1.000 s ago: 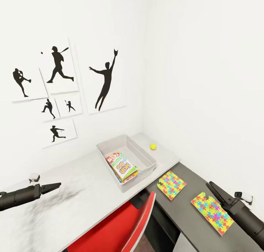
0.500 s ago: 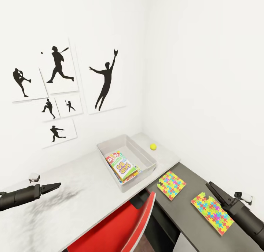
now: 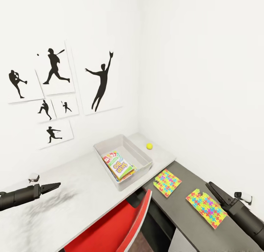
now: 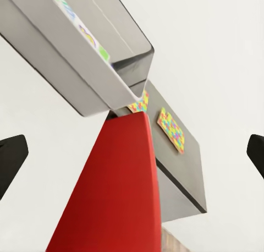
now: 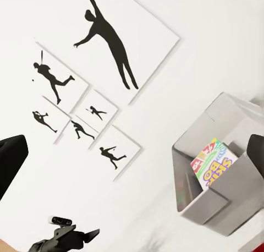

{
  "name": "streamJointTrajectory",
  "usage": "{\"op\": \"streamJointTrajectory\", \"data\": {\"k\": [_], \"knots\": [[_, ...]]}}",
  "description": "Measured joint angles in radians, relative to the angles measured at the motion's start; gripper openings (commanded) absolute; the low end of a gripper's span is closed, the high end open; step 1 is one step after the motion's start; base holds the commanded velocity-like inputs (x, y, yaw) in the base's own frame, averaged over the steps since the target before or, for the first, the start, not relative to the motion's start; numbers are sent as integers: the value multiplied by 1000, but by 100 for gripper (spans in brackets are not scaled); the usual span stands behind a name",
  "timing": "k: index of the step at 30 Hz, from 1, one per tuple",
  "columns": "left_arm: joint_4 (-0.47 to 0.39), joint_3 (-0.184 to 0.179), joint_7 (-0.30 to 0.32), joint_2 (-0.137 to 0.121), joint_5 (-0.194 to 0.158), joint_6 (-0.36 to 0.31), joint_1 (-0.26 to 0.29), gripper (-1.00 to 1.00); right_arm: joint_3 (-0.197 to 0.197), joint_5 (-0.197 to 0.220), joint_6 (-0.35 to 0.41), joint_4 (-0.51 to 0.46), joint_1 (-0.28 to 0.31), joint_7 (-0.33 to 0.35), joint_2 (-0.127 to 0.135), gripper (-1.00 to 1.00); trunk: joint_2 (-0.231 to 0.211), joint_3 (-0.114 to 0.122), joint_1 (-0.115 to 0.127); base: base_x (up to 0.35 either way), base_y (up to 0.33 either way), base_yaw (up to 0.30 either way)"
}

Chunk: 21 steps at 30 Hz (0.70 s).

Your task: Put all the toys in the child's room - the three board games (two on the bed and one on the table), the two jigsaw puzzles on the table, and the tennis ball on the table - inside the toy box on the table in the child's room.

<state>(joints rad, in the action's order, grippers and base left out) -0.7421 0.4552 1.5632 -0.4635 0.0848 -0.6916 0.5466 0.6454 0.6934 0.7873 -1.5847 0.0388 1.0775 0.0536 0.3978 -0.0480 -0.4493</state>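
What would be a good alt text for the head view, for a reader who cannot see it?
A pale grey toy box holding board games sits on a table in a white corner, with a tennis ball beside it and two jigsaw puzzles on the darker section. Both tools hover low; baseball silhouettes hang on the wall.

The toy box (image 3: pixel 146 163), a shallow pale grey tray with low sloping walls, rests on the light section of the table (image 3: pixel 84 186), near the wall corner. Inside it lie stacked board games (image 3: pixel 119 165); the top one is white-and-green with colourful printed lettering, lying flat and slightly askew. A yellow tennis ball (image 3: pixel 149 146) sits on the light table surface just beside the toy box, toward the corner. Two jigsaw puzzles lie flat on the lower dark grey section: the nearer-to-box puzzle (image 3: pixel 167 182) and the farther puzzle (image 3: pixel 206 208), set apart, both multicoloured squares of interlocking pieces
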Motion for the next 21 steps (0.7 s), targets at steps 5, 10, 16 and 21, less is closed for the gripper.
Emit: {"op": "streamJointTrajectory", "data": {"k": [5, 10, 16, 21], "knots": [[0, 9, 0, -7, 1, -2, 0, 100, 0, 0, 0, 0, 0, 0, 0, 100, 0, 7, 0, -8, 0, -171], [0, 43, 0, -10, 2, -1, 0, 100, -1, 0, 0, 0, 0, 0, 0, 100, 0, 14, 0, -2, 0, -176], [0, 75, 0, -12, 4, -1, 0, 100, -1, 0, 0, 0, 0, 0, 0, 100, 0, 23, 0, -1, 0, -177], [0, 81, 0, -15, 4, -12, 0, 100, -1, 0, 0, 0, 0, 0, 0, 100, 0, 30, 0, 0, 0, -178]]}}
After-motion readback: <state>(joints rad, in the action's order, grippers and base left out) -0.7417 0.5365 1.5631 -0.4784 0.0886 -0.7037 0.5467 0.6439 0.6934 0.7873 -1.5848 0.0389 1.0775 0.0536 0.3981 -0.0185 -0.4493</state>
